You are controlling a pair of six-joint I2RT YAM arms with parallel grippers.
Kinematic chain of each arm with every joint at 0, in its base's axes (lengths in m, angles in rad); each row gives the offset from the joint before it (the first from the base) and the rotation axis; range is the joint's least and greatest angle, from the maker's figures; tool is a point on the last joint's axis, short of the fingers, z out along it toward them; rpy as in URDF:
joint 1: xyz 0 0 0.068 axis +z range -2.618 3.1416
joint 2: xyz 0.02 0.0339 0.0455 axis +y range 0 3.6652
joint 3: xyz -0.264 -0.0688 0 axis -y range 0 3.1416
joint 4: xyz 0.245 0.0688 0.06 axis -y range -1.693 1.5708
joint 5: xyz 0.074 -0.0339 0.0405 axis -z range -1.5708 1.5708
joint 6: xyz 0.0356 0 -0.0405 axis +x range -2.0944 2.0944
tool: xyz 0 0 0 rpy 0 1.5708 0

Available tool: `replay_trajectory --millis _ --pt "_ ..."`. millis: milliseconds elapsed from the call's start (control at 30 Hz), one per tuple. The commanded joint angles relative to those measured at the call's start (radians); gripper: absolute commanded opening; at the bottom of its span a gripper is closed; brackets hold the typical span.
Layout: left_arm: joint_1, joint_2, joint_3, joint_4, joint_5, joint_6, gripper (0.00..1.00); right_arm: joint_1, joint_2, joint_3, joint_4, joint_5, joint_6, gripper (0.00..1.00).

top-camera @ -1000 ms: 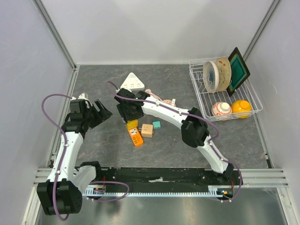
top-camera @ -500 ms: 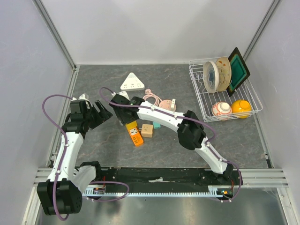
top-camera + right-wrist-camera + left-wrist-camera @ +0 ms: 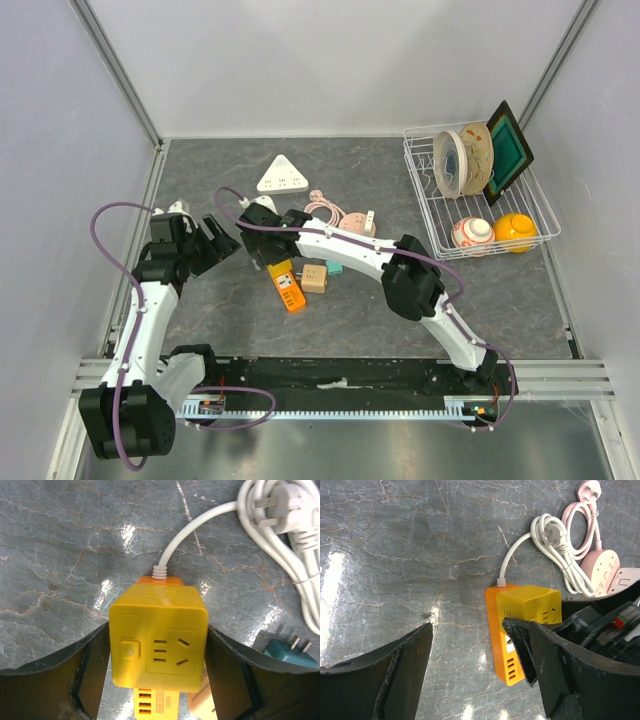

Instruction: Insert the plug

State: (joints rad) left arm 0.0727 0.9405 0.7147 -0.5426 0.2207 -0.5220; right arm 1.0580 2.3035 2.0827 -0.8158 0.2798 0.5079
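Observation:
A yellow socket cube (image 3: 157, 647) stands on an orange power strip (image 3: 152, 705), with its white cord running to a coiled white plug (image 3: 280, 500). My right gripper (image 3: 158, 665) is opening around the cube, one finger on each side; in the top view (image 3: 272, 258) it sits mid-table. My left gripper (image 3: 470, 650) is open and empty over bare table just left of the orange strip (image 3: 500, 645), also in the top view (image 3: 217, 245). A small teal plug (image 3: 292, 652) lies right of the cube, beside a beige cube (image 3: 314, 278).
A white triangular power strip (image 3: 283, 176) lies at the back. A pink round power strip (image 3: 352, 220) with its cord lies right of my right wrist. A wire dish rack (image 3: 478, 245) with plates, a bowl and a yellow object stands at the far right.
My right arm has shifted slightly over the yellow cube, uncovering more of the pink strip. The left arm has not moved.

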Motion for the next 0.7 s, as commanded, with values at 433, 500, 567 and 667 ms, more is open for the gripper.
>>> replay_trajectory --millis 433,500,567,667 --pt "-0.062 0.0 0.084 -0.026 0.091 -0.045 0.87 -0.033 -0.39 -0.258 0.197 0.01 -0.054 0.98" --pt "-0.179 0.041 0.12 -0.034 0.021 -0.056 0.86 -0.067 -0.452 -0.329 0.253 -0.011 -0.051 0.95" --pt "-0.243 0.081 0.167 -0.062 -0.039 -0.062 0.86 -0.113 -0.533 -0.45 0.34 -0.065 -0.042 0.88" --pt "-0.307 0.138 0.199 -0.074 -0.116 -0.081 0.82 -0.173 -0.592 -0.587 0.461 -0.203 -0.009 0.68"
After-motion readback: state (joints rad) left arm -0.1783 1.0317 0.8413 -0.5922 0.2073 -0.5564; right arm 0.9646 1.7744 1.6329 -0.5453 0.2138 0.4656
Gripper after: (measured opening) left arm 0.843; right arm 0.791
